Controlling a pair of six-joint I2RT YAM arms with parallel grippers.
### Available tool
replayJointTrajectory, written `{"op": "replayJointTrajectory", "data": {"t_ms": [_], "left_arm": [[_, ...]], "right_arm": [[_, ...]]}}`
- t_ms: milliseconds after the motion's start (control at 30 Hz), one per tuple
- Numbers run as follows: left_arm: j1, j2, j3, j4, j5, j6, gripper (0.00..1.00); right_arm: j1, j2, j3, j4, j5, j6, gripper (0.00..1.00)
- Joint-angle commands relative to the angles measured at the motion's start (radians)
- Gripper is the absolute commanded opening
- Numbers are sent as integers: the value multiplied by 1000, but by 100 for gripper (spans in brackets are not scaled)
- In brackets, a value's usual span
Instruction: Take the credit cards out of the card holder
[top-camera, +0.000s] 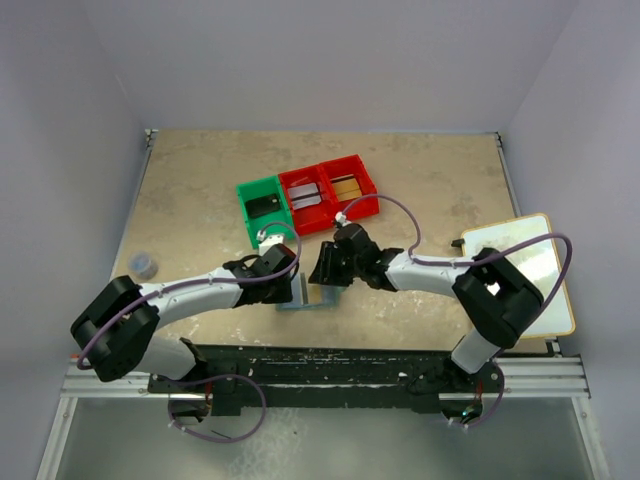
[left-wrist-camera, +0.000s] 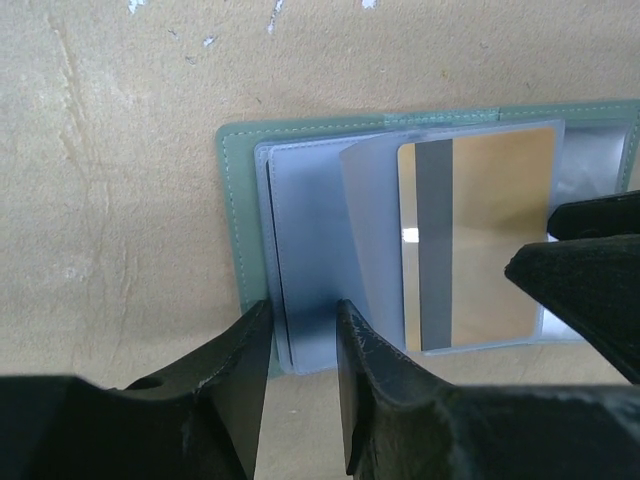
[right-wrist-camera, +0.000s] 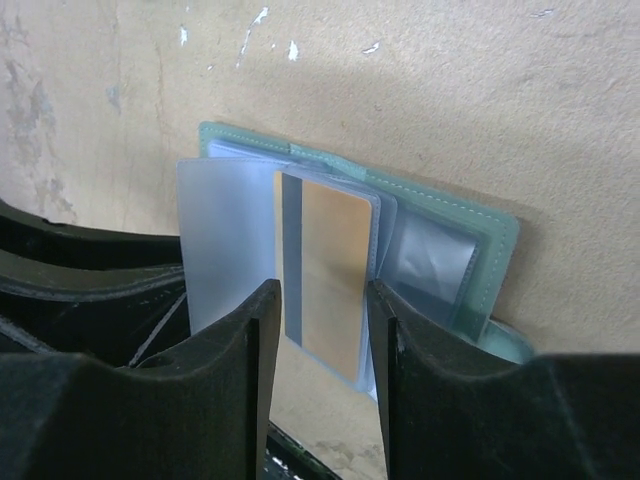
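Tan speckled table (top-camera: 200, 190) boxed in by plain pale walls (top-camera: 320, 60), with bare stretches at upper left and upper right. A green bin (top-camera: 265, 210) and two red bins (top-camera: 330, 190) sit upper middle, and a white board (top-camera: 520, 275) is at the right edge. The card holder (top-camera: 312, 302) lies open, lower middle, near the front edge. Left jaws are narrowly apart over a clear sleeve (left-wrist-camera: 310, 250). Right jaws are part-open astride a gold card (right-wrist-camera: 335, 290).

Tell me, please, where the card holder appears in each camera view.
Top external: card holder, low centre, below the red bins.
Left wrist: card holder from centre to right edge, open.
Right wrist: card holder at centre, slanting down rightward.
Shared landmark: gold card in its sleeve, all three views.
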Motion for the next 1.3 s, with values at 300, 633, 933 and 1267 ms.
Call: {"op": "replayJointTrajectory", "data": {"t_ms": [300,633,933,1267], "left_arm": [[9,-183,73,-90,-227,27,47],[146,88,252,119,91,280,51],[147,193,175,233,143,320,51],[157,187,21,369,124,211,50]], "right_arm": [[9,-205,-6,-234,256,49,51],[50,-310,-274,133,-19,162,50],[110,-237,-398,334,-3,267,51],[39,-63,-386,500,-15,301,54]]}}
